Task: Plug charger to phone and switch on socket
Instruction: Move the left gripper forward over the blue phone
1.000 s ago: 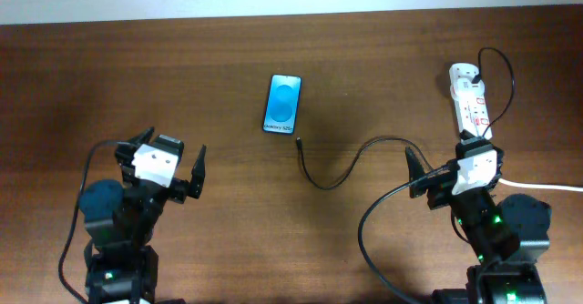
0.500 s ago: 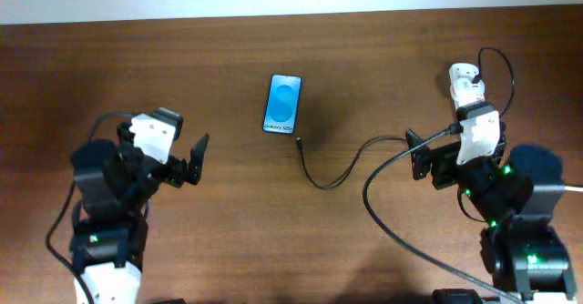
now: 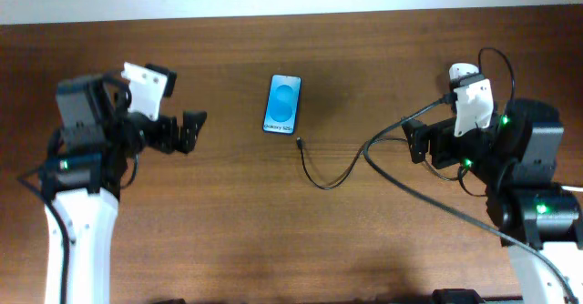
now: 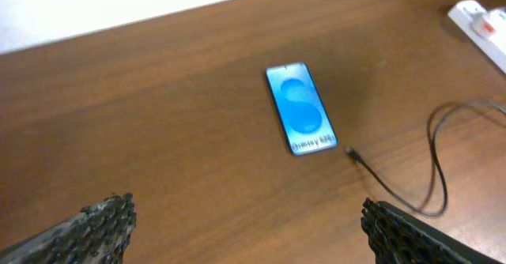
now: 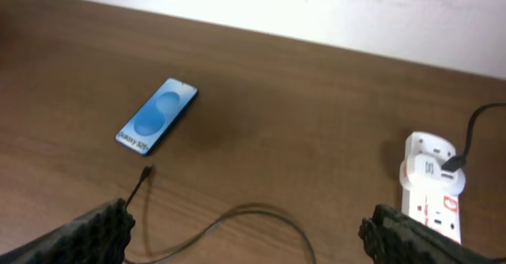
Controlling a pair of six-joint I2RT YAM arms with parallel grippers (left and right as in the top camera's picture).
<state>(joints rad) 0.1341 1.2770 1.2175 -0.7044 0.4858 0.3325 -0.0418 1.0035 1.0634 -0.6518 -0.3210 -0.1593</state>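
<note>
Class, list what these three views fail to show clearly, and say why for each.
- Socket: overhead, mostly covered by the right arm; left wrist, cut off at the right edge; switch positions unreadable anywhere.
- Phone text: blurred in left wrist, too small overhead.
- Charger: overhead, its stretch toward the socket passes under the right arm.

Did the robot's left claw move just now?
Yes. The left gripper moved toward the far edge of the table. It is now nearly level with the phone, which stayed put.
</note>
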